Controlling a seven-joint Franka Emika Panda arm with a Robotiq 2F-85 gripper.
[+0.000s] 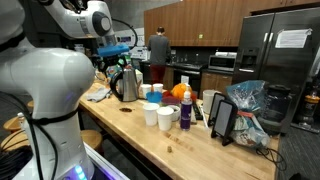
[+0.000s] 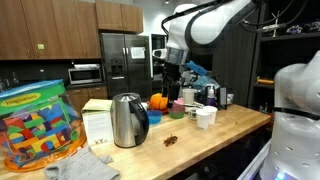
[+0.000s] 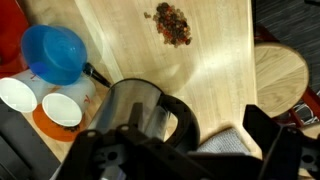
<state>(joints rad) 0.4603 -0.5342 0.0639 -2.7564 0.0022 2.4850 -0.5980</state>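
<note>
Though apart, kettle [image 3: 150, 112] beneath gripper [image 3: 185, 158].

You have the shiny stainless-steel electric kettle with a silver lid and black looped handle [image 1: 126, 83] [image 2: 127, 120] [image 3: 150, 115] standing upright, lid shut, on the wooden countertop [image 1: 190, 145] [image 2: 232, 124] [image 3: 215, 70], close to one long edge.

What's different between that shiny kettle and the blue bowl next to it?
The kettle is silvery metal with a black handle; the blue bowl is plain bright blue. The kettle stands tall, while the blue bowl is low and open-topped. In the wrist view the kettle sits right beneath the camera, the blue bowl off to one side. Both rest on the wooden counter.
</note>
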